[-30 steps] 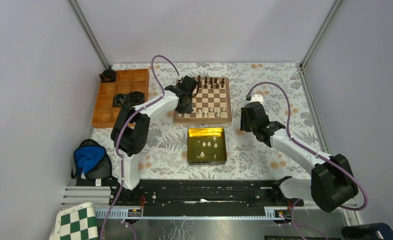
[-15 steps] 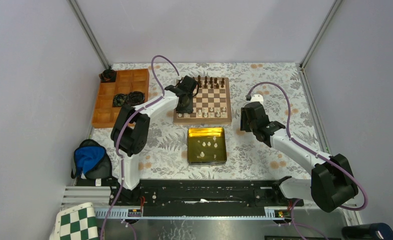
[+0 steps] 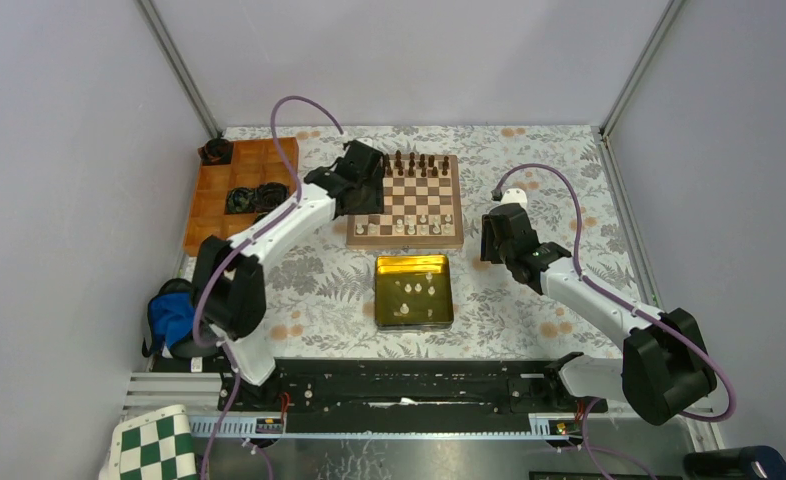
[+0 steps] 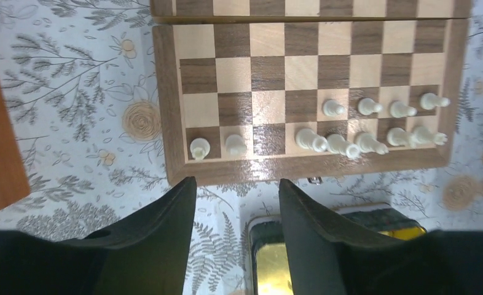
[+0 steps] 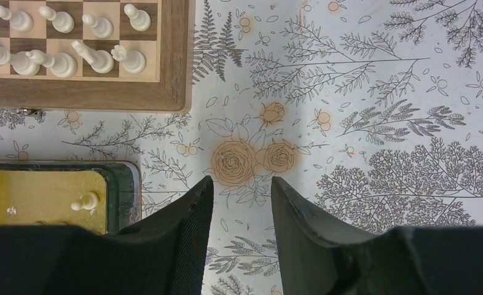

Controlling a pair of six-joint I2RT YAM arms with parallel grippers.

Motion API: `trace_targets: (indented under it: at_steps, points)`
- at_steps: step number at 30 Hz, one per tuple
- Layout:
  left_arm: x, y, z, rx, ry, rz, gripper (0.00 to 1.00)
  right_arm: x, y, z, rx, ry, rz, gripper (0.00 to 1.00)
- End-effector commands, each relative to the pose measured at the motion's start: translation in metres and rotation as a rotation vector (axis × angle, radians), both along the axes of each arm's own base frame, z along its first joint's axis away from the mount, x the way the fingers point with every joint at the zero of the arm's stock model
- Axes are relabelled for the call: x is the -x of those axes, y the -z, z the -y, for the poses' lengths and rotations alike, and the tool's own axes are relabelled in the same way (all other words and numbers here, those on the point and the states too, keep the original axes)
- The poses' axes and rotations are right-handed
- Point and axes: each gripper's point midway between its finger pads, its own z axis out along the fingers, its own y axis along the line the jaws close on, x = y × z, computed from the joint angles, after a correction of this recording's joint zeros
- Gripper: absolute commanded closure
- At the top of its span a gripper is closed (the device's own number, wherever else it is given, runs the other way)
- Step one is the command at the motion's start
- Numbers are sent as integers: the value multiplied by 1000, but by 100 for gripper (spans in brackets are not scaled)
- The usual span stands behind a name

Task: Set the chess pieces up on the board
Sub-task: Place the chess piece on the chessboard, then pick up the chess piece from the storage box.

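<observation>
The left hand [image 4: 237, 185], fingers spread and empty, hangs by the near-left edge of the board [image 4: 163, 110]. The right hand [image 5: 240, 182], likewise spread and empty, is over the floral tabletop [image 5: 380, 92] off the board's right corner. The cream chess pieces [image 4: 340, 145] stand on the board's two nearest rows. A few more, perhaps six, sit in the yellow tin [image 3: 414, 262].
</observation>
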Motion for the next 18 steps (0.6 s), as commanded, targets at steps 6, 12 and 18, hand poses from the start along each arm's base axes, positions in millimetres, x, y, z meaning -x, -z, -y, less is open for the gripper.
trace_targets:
  at_steps: [6,12,18]
  points:
    - [65,-29,32,-113,177,112,40,-5,-14,1,-28,18,52,54]
    - [111,-17,62,-124,291,87,44,-3,-13,3,-27,22,51,54]
    - [139,2,70,-120,340,27,51,1,-10,5,-24,24,42,54]
